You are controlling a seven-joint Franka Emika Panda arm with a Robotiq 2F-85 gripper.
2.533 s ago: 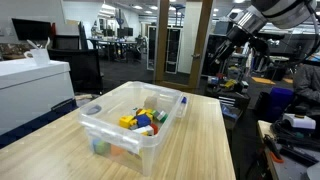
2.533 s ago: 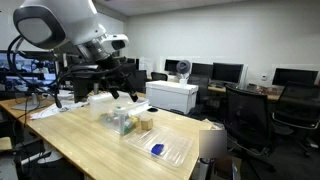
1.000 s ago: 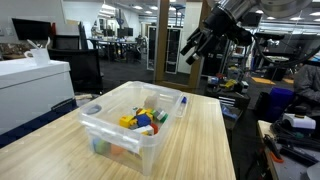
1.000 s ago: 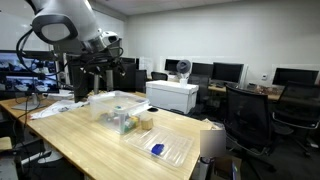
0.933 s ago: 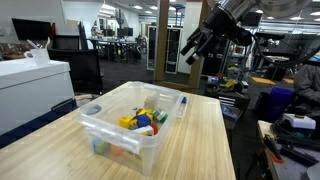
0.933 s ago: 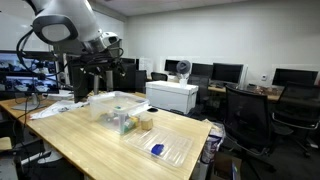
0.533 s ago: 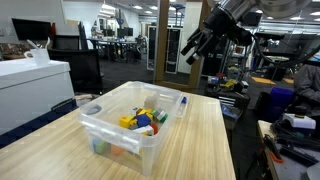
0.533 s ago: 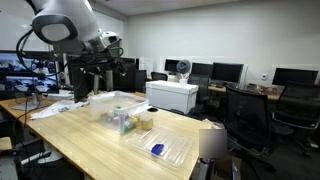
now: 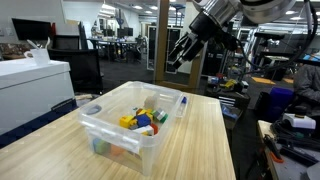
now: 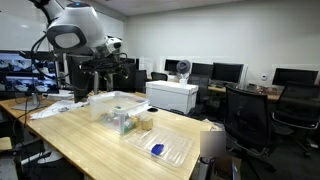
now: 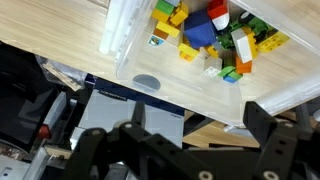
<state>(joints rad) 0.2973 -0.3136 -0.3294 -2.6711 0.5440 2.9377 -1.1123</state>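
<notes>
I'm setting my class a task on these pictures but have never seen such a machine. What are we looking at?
This is one robot arm ending in a gripper, a two-fingered claw. Two pictures come from cameras standing in the room; the third from a camera on the arm's wrist, looking down past the fingers. On the wooden table stands a clear plastic bin holding coloured building blocks. An exterior view also shows a clear flat lid lying on the table, with a small blue thing on it. The gripper is open, holds nothing and hangs in the air near the bin, touching nothing.
</notes>
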